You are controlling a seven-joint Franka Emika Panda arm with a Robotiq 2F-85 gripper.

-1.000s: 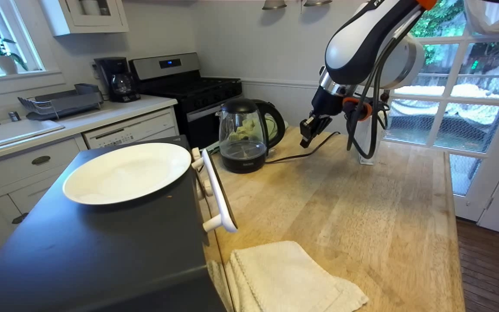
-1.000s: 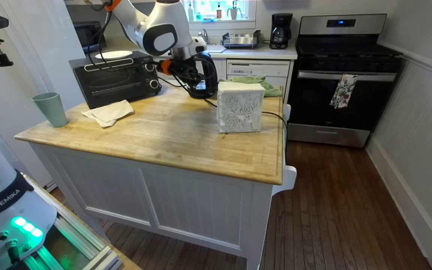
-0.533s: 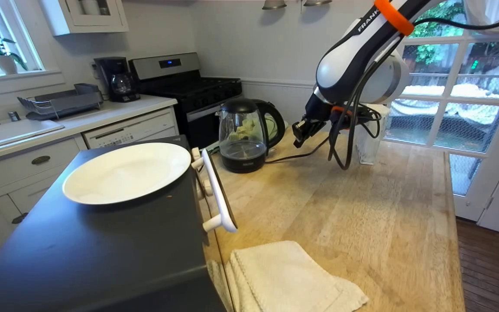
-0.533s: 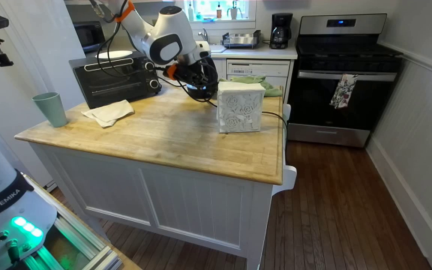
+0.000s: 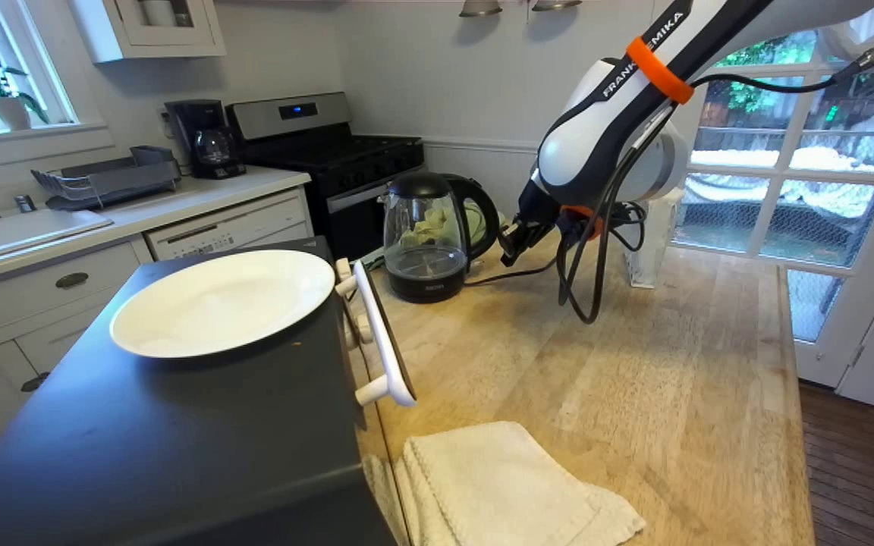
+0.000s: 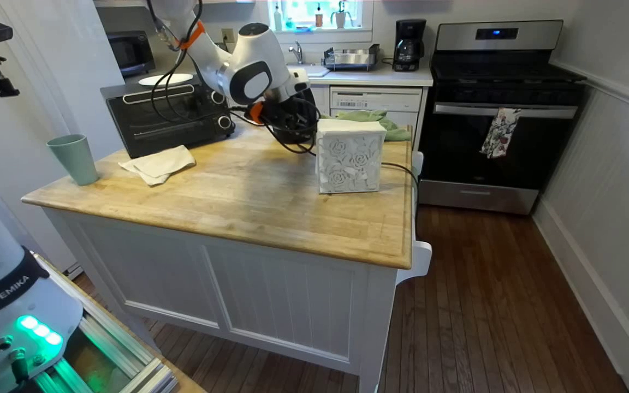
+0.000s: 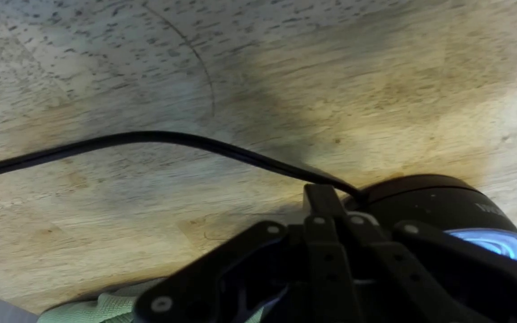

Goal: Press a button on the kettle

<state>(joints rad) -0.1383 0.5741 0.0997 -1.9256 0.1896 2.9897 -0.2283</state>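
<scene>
The clear-glass kettle (image 5: pixel 425 227) with black base, lid and handle stands upright on the wooden table. In an exterior view my gripper (image 5: pixel 509 246) is close beside the lower part of its handle; I cannot tell if they touch. In the wrist view the shut fingers (image 7: pixel 323 197) point at the kettle's black base (image 7: pixel 438 206), near where the black cord (image 7: pixel 186 138) meets it. Nothing shows between the fingers. In an exterior view the kettle (image 6: pixel 308 95) is largely hidden behind my wrist and cables. No button can be made out.
A toaster oven (image 6: pixel 167 117) bearing a white plate (image 5: pixel 224 303) stands beside the kettle. A white carved box (image 6: pixel 350 158) stands near the arm. A beige cloth (image 5: pixel 513 485), a green cup (image 6: pixel 74 158) and a green cloth (image 6: pixel 366 115) lie or stand on the table.
My gripper has moved toward the kettle's handle and slightly lower, going from well apart to close beside it. The kettle has not moved.
</scene>
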